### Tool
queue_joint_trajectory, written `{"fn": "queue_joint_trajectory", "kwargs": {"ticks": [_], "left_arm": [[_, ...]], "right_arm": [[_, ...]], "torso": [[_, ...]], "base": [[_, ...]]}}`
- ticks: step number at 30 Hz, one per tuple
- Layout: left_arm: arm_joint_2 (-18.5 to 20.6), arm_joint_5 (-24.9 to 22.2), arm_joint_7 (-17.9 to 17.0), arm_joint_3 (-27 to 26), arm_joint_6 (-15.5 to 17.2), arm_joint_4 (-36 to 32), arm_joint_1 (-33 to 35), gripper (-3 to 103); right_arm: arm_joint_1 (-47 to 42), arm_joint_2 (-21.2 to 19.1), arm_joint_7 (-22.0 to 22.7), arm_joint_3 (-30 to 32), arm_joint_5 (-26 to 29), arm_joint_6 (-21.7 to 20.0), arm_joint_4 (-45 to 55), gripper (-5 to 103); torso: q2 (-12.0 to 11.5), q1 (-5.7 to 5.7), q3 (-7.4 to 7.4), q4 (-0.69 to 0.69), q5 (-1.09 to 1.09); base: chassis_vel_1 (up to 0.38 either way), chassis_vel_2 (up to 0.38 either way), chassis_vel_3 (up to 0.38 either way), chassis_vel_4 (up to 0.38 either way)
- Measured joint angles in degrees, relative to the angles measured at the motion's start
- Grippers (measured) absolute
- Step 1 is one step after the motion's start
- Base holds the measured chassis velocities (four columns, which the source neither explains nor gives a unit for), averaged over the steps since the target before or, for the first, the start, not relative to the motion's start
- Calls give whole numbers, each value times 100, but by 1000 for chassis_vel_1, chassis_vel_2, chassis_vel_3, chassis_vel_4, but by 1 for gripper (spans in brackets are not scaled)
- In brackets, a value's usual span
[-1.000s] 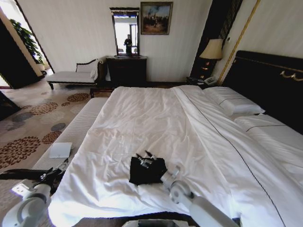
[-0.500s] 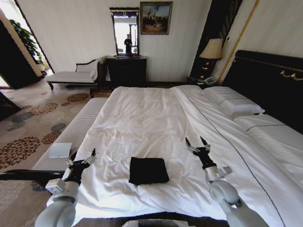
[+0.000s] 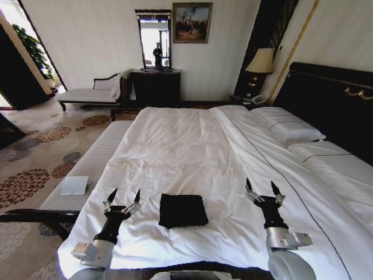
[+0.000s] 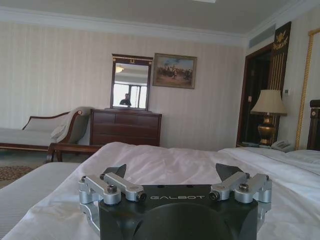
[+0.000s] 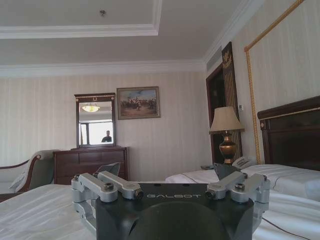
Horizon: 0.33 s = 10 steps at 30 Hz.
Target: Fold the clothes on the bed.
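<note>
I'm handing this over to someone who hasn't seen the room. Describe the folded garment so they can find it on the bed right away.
Start at the big white bed with the dark headboard. At its near end, between the left gripper and the right gripper, both open and clear of it, lies the folded black T-shirt. It is a flat dark rectangle, the one black thing on the white bedding.

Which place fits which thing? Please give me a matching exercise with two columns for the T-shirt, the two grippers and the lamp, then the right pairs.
Things:
1. black T-shirt
2. left gripper
3. right gripper
4. lamp

Places or states:
A. open, above the duvet on the shirt's right
B. folded into a flat rectangle on the bed
C. beside the dark headboard
D. open, above the duvet on the shirt's left

Pairs: 1-B, 2-D, 3-A, 4-C
</note>
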Motion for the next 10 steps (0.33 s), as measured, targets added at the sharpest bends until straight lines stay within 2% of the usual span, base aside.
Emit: {"fn": "queue_joint_trajectory", "kwargs": {"ticks": [10], "left_arm": [[6, -21, 0, -18, 1, 6, -11, 100]], "right_arm": [[28, -13, -14, -22, 17, -5, -7, 100]], "torso": [[0, 0, 1, 0, 0]], "base": [[0, 0, 0, 0]]}}
